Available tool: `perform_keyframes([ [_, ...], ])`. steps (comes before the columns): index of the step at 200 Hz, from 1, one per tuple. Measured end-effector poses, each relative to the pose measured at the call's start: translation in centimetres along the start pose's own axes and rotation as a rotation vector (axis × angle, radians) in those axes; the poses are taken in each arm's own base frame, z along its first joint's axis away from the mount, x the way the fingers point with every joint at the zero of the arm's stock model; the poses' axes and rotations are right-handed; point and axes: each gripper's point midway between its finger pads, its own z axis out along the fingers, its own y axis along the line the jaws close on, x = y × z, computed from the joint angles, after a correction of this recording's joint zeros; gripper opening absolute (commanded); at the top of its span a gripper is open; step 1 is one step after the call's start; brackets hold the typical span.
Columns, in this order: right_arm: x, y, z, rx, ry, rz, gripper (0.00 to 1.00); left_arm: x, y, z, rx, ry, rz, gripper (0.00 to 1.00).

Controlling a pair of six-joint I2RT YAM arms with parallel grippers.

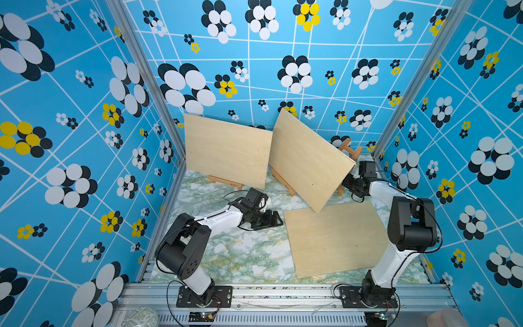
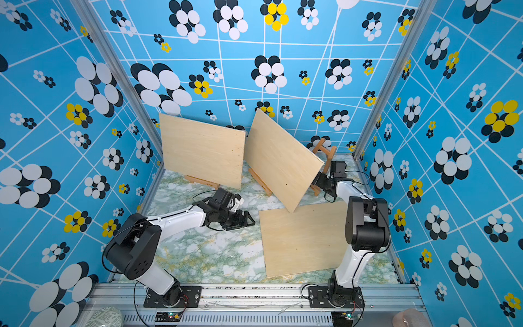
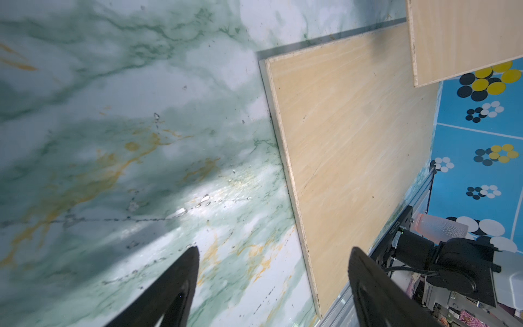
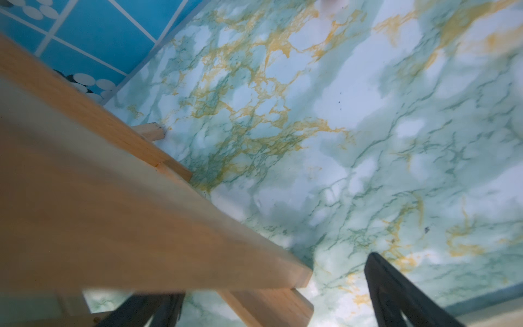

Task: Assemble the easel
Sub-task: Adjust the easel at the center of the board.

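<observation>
A wooden easel (image 1: 349, 148) stands at the back right with a pale plywood board (image 1: 308, 161) (image 2: 280, 161) leaning tilted across it. My right gripper (image 1: 343, 182) (image 2: 316, 181) is at that board's lower right edge. In the right wrist view the gripper (image 4: 268, 280) is open, its jaws standing wide around an easel bar (image 4: 141, 226) with a gap on one side. Another board (image 1: 336, 237) (image 3: 353, 155) lies flat at the front right. My left gripper (image 1: 278, 219) (image 3: 276, 249) hovers open and empty by its left edge.
A further board (image 1: 226, 150) rests upright on a small easel (image 1: 225, 181) at the back left. Blue patterned walls enclose the marble table (image 1: 240, 254) on three sides. An aluminium rail (image 1: 283, 294) runs along the front edge.
</observation>
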Motion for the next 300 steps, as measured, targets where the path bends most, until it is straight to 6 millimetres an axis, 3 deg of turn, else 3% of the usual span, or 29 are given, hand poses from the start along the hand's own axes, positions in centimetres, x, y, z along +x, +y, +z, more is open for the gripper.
perform_keyframes([
  [108,-0.2,-5.3,-0.7,0.244,0.007,-0.08,0.99,-0.2,0.3,-0.1,0.04,-0.008,-0.033,0.85],
  [182,-1.0,-11.0,-2.2,0.307,0.0,0.022,0.99,-0.3,0.3,-0.1,0.043,-0.008,-0.036,0.85],
  [222,-1.3,-9.6,-3.5,0.227,-0.013,0.034,0.99,-0.5,0.0,0.2,0.048,0.003,-0.032,0.85],
  [258,-1.8,-8.3,-7.9,0.149,-0.084,0.079,0.99,0.3,-0.5,1.1,0.046,0.032,-0.017,0.86],
  [281,-1.6,-11.4,-10.7,0.155,-0.131,0.224,0.99,1.0,-1.3,1.7,0.049,0.056,0.004,0.86],
  [300,1.4,-16.3,-11.1,0.185,-0.097,0.403,1.0,1.7,-2.0,2.0,0.055,0.073,0.025,0.86],
])
